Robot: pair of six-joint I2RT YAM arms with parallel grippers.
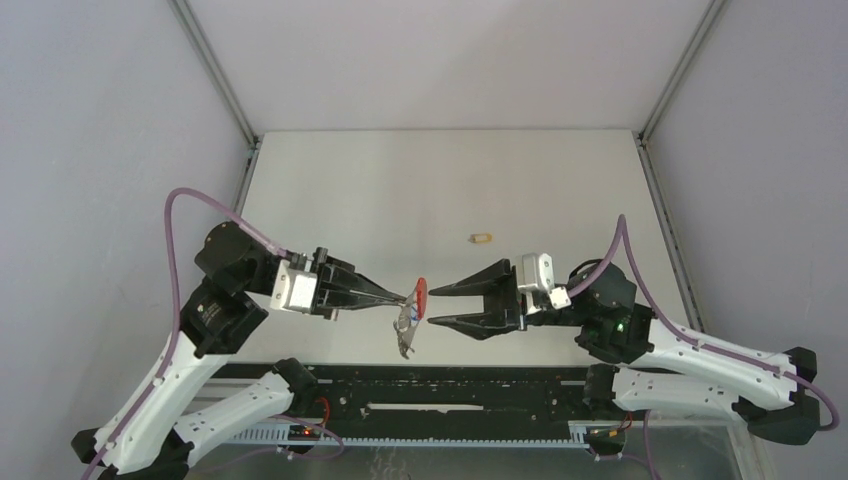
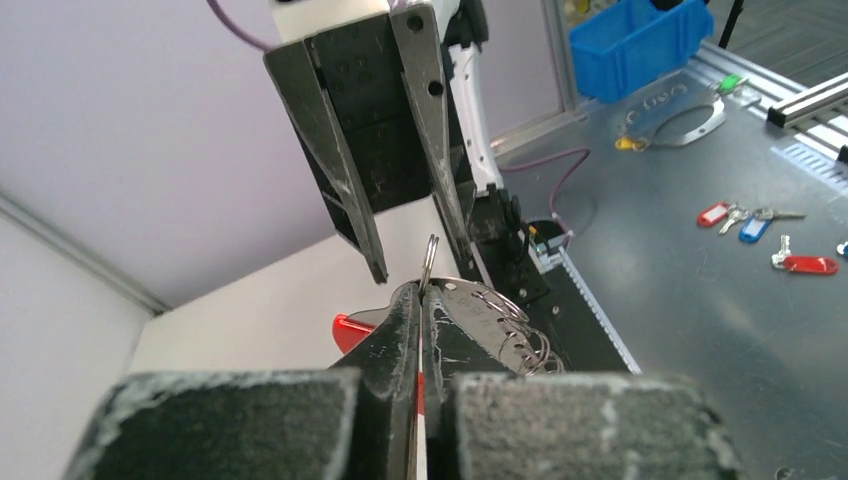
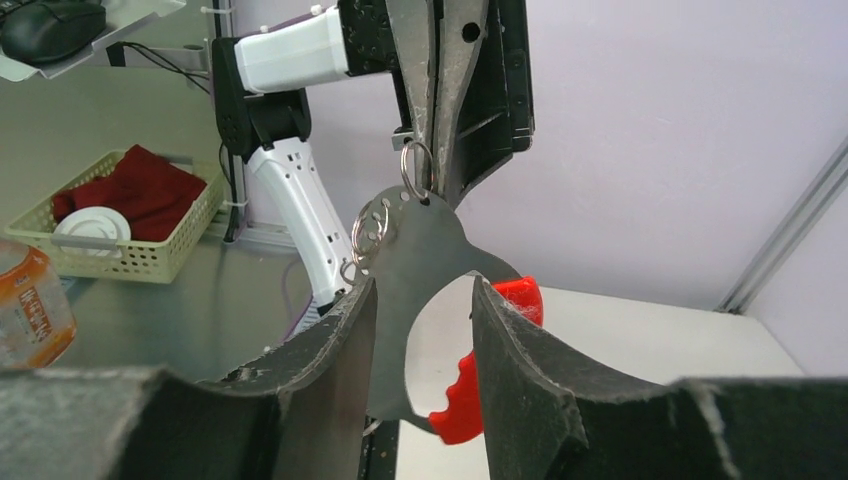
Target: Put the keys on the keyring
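Grips the keyring (image 1: pixel 408 322) in the clenched left pincer (image 1: pixel 402 299), aloft over the near middle of the desk (image 1: pixel 400 190), red band toward the far side. Holds the right pincer (image 1: pixel 431 306) released, jaws apart, just right of the keyring. Shows the yellow-orange key (image 1: pixel 482 238) lying on the desk farther back and right, well apart.

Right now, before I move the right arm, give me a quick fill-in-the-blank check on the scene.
The keyring is clamped by the ___ arm.
The right gripper stands ___, its fingers just right of the keyring.
The yellow-orange key lies on the ___, apart from the keyring.
Missing: left; open; table.
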